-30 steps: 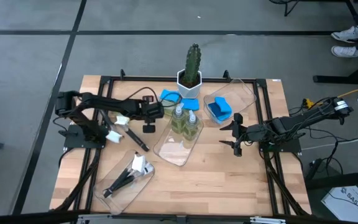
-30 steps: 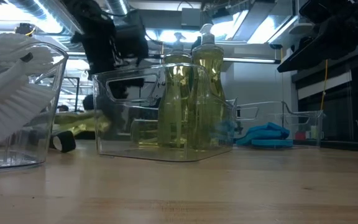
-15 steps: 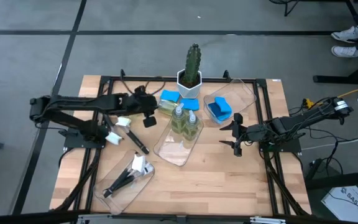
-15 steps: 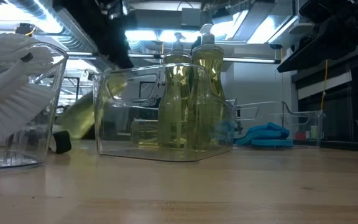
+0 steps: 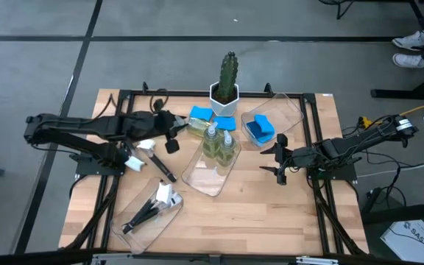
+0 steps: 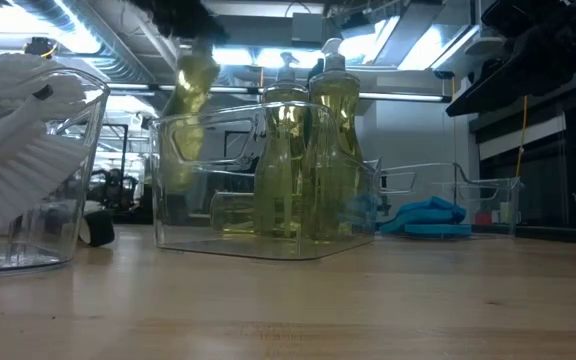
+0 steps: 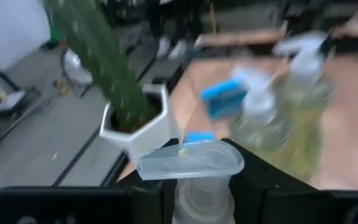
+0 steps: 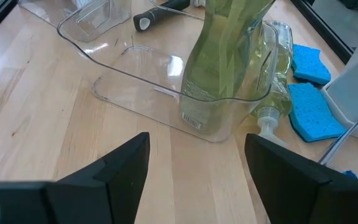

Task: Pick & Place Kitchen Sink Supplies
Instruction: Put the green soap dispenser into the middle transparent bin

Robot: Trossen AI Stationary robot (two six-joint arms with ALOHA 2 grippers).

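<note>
My left gripper (image 5: 172, 135) is over the table's far left part, shut on a small clear bottle of yellow-green liquid (image 6: 192, 78), which shows raised and tilted in the low view. Two more bottles (image 5: 219, 141) stand upright in the clear middle tray (image 5: 206, 180). Another bottle (image 8: 275, 93) lies on its side against that tray's far wall. Blue sponges (image 5: 201, 114) lie near the cactus, and two lie in the far right tray. Two brushes lie on the wood. Another brush (image 5: 153, 208) lies in the near left tray. My right gripper (image 5: 280, 159) waits open, right of the middle tray. My left gripper pinches the bottle between its two fingers at the neck (image 7: 194, 196), just under the clear pump head (image 7: 188, 160). The bottle's body is hidden under the gripper in the wrist view. In the low view the bottle hangs tilted, lifted clear of the table.
A green cactus in a white pot (image 5: 227, 81) stands at the far edge, close behind the sponges. A black frame rail (image 5: 197, 93) runs round the table. Bare wood (image 5: 263, 213) lies at the near right. Shoes of a person (image 5: 411, 48) show on the floor far right.
My left gripper has risen. The bottle it holds lay flat on the wood, tipped up pump end first, and now hangs clear and tilted. My right arm has kept still.
</note>
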